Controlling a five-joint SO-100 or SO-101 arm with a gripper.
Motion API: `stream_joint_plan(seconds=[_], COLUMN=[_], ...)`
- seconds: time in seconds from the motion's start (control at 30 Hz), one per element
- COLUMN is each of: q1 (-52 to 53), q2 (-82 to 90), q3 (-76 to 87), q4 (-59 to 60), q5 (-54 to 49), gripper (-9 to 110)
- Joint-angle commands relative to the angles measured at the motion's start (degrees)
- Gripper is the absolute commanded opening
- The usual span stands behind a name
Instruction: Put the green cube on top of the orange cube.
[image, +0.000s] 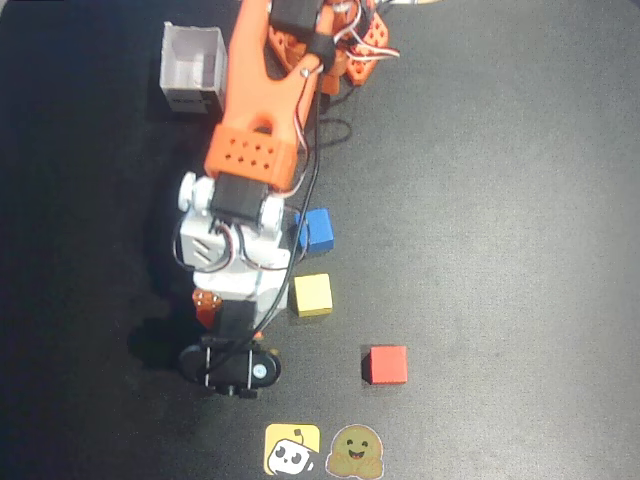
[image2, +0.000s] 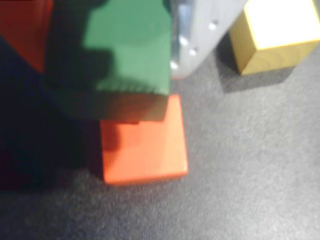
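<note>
Wrist view: gripper (image2: 125, 55) clamps green cube (image2: 130, 47) above orange cube (image2: 145, 150); placing step, needs centring, then lowering.

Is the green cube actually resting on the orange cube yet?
Cannot tell. In the wrist view the green cube, between the fingers of the gripper, overlaps the orange cube, but blur and shadow hide any gap. The arm blocks both in the overhead view.
</note>
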Motion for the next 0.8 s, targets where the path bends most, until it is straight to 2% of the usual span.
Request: stream_joint_plan(seconds=[0.0, 0.77], q1=[-0.18, -1.93], q2=[-0.35, -6.86], q3=[-3.69, -7.73], q4=[0.18, -0.62], q5=[-0.79, 2.46], gripper=[0, 0])
